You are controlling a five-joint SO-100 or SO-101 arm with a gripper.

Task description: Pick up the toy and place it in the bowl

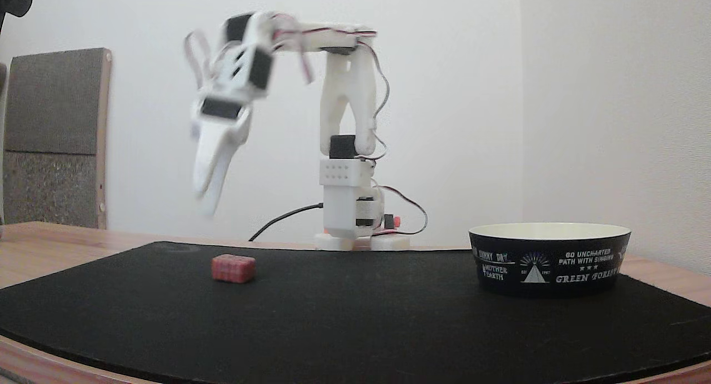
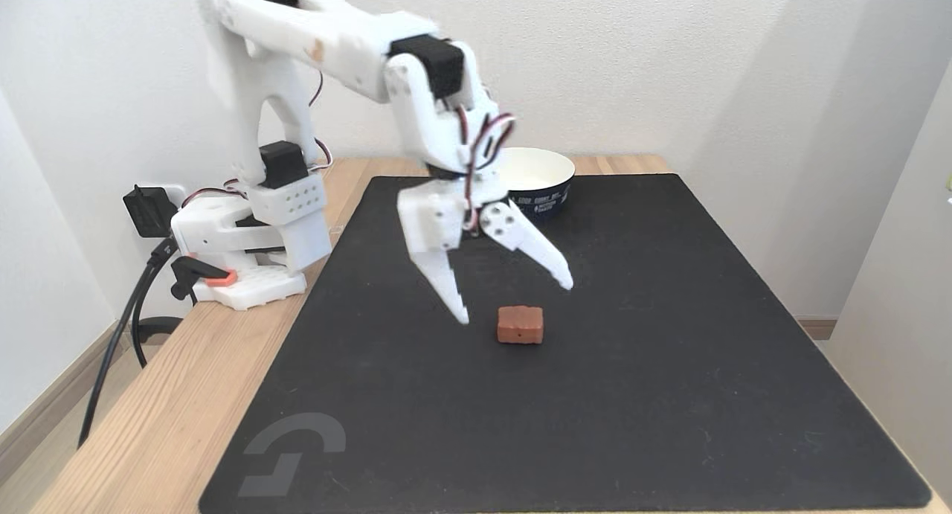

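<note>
Toy [image 2: 520, 326] lies flat on the black mat [image 2: 669, 395], untouched. Gripper [image 2: 517, 300] hangs just above it, jaws spread wide, empty. Bowl [image 2: 537, 181] stands on the mat's far edge, well apart from the toy.

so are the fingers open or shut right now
Open. The gripper has its two fingers spread wide apart, hanging above the toy, which lies on the black mat, not gripped.

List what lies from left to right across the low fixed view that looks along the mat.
Grey panel against the wall → gripper, raised in the air → toy on the black mat → arm's base → bowl.
</note>
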